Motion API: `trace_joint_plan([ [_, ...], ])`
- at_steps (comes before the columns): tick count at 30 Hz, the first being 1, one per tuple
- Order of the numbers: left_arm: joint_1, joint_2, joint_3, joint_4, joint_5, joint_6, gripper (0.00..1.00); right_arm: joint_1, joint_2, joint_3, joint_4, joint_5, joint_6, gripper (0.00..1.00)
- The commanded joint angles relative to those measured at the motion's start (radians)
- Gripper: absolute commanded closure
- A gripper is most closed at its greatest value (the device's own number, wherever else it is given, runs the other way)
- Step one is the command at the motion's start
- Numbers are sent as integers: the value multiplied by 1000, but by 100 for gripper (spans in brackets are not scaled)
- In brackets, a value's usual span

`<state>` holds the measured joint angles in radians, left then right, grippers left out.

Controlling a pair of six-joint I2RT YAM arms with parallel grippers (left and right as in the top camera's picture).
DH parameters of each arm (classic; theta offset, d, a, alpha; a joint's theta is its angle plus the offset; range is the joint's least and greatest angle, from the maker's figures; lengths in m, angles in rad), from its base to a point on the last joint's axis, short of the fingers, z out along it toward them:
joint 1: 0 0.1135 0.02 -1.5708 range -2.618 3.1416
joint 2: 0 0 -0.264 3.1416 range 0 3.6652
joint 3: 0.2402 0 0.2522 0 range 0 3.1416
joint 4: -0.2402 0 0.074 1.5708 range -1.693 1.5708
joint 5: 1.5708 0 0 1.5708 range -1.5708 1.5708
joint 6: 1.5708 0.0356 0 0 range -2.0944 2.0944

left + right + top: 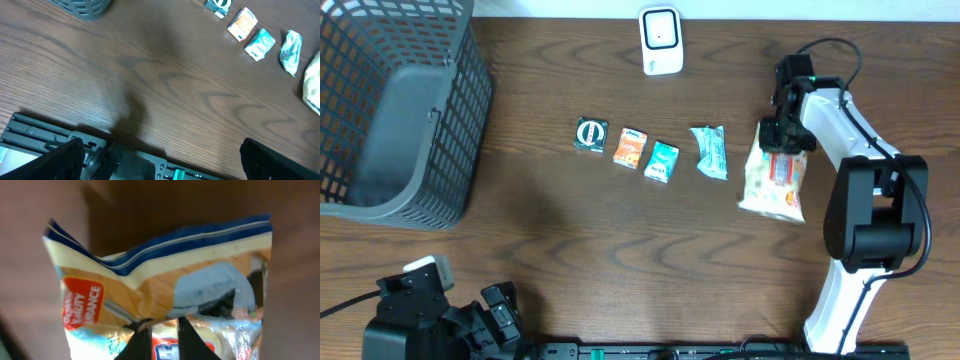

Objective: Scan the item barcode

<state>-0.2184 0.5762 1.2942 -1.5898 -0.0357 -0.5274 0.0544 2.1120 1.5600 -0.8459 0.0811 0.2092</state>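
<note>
fingers pinch snack bag, blue wrapper just beside.

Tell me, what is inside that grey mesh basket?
In the basket only its bare grey floor shows, no items. Its left part runs off the picture's edge, so that side is unseen.

Dark wood table, grey mesh basket at left, white scanner at far edge, four small packets in a row mid-table, snack bag to their right.
</note>
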Motion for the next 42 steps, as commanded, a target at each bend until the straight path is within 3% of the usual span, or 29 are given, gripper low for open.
trace_joint_plan([
  [1,4,1,0,1,-6,-9,3,0,20,32,67,-137,49,85],
  [7,4,1,0,1,-6,-9,2,0,20,307,1,-248,55,81],
  [13,4,1,0,1,-6,-9,2,2,20,523,-339,-245,-53,86],
  [18,4,1,0,1,-6,-9,2,5,22,475,-533,-156,-76,96],
  [20,4,1,0,1,-6,-9,2,8,22,416,-552,-114,-76,94],
  [26,4,1,0,1,-6,-9,3,13,22,145,-390,-86,-53,99],
  [31,4,1,0,1,-6,-9,2,13,22,-18,-240,-86,-23,91],
  [35,4,1,0,1,-6,-9,2,8,14,7,-301,-40,-23,99],
  [42,4,1,0,1,-6,-9,2,-7,4,301,-605,-13,-23,93],
])
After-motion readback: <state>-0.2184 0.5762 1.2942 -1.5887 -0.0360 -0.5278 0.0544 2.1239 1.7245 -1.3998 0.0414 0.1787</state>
